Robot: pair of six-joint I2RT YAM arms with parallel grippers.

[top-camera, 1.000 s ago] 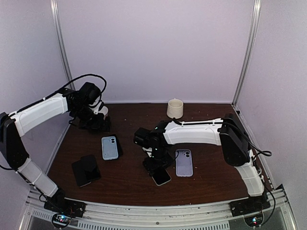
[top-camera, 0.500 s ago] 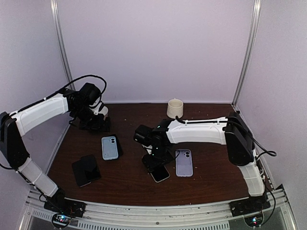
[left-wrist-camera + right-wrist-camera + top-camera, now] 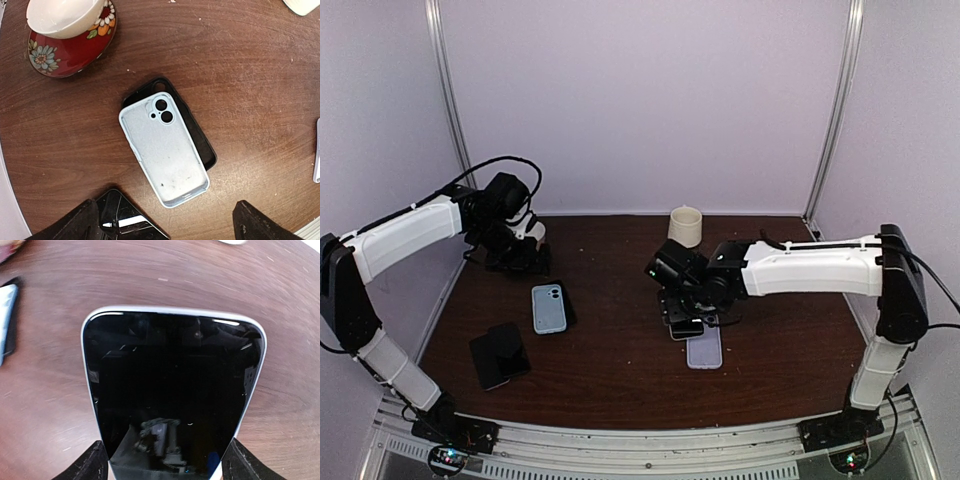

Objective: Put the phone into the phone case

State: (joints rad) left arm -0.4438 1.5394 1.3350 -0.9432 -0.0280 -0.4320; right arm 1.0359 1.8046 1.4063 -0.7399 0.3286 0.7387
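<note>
Right gripper [image 3: 688,314]: closed on phone [image 3: 172,385], screen up
Phone: hung at far end of lilac phone case [image 3: 704,352], contact unclear
Left gripper [image 3: 165,222]: spread wide, held nothing, over light-blue case [image 3: 162,150]

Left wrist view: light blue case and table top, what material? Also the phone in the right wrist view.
Light blue case: probably soft plastic or silicone; matte, finely speckled inside, moulded rim and camera cutout.
Table top: wood or wood-look laminate, cannot tell which; brown grain with low sheen.
Phone: glossy glass front with sharp reflections; pale edge possibly metal or plastic.
</note>
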